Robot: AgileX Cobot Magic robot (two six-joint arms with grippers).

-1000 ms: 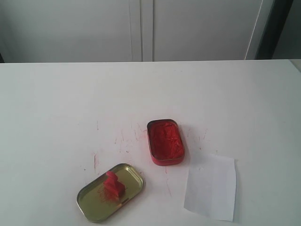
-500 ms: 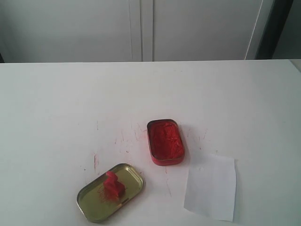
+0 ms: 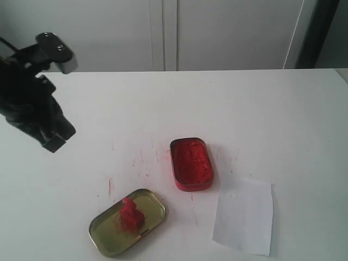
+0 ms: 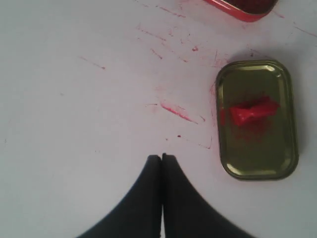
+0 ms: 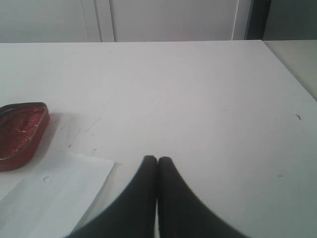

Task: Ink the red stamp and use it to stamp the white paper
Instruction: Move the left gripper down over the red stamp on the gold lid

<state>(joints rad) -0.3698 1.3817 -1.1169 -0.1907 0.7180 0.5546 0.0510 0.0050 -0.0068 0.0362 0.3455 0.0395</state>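
Change since half a second ago: the left arm (image 3: 30,103) has come into the exterior view, over the far-left part of the worktop (image 3: 255,103), where no arm showed before. Nothing on the worktop has shifted.

Left pincer (image 4: 161,158): fingers pressed together, nothing between them, above bare worktop and well apart from the gold lid (image 3: 106,242). Right pincer (image 5: 157,159): fingers likewise together and holding nothing, beside a corner of the white paper (image 3: 244,217).

Red stamp (image 3: 131,212): stands inside the gold lid, near the worktop's near edge, left of the middle. White paper: flat near the near edge, right of the middle, its nearest corner close to the ink tin (image 3: 191,186) but not touching it. Ink tin: open, about mid-worktop. Red smears (image 3: 142,160) lie on the worktop between tin and lid.

Hard to make out:
- Left arm is cut off at the left border of the exterior view; its fingertips there read only as a dark block.
- Right arm does not appear in the exterior view; only its fingertips show, in its own wrist view.
- Stamp's printing face is hidden against the lid.
- Ink tin is clipped in both wrist views; paper is clipped in the right wrist view.
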